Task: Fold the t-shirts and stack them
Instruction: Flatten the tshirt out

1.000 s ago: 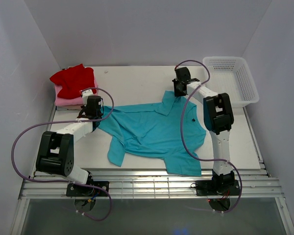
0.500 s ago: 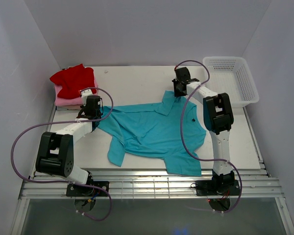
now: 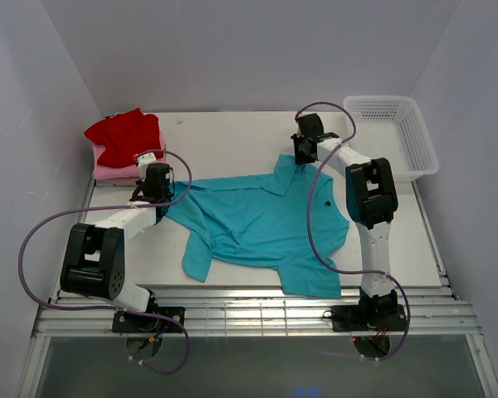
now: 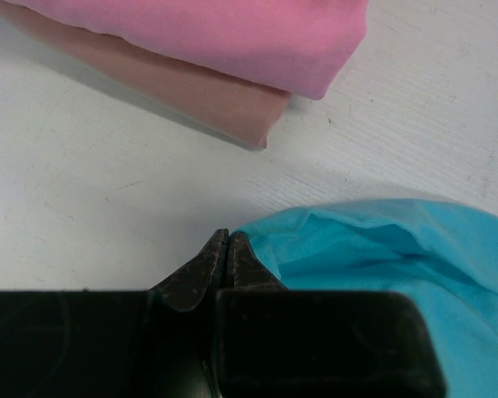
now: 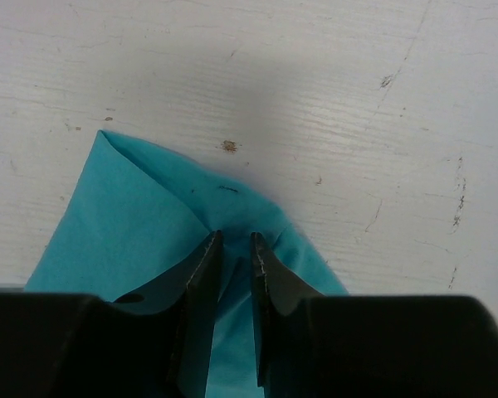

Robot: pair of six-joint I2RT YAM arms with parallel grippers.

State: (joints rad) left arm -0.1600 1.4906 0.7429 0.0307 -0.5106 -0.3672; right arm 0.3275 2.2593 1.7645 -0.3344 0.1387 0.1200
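A teal t-shirt (image 3: 257,220) with a collar lies spread out in the middle of the table. My left gripper (image 3: 164,201) (image 4: 228,236) is down at its left sleeve corner, tips pressed together and shut on the edge of the teal cloth (image 4: 382,249). My right gripper (image 3: 293,161) (image 5: 235,240) stands over the collar end (image 5: 133,207); its jaws are a narrow gap apart, astride a small ridge of cloth. A folded stack sits at the back left: a red t-shirt (image 3: 123,137) over pink (image 4: 191,33) over beige (image 4: 191,91).
A white mesh basket (image 3: 394,137) stands at the back right against the wall. The folded stack lies just beyond the left gripper. Both arms' cables loop over the table. White side walls close in the table on the left and right.
The right gripper's jaws have parted slightly at the collar. The left gripper and the shirt have not visibly moved.
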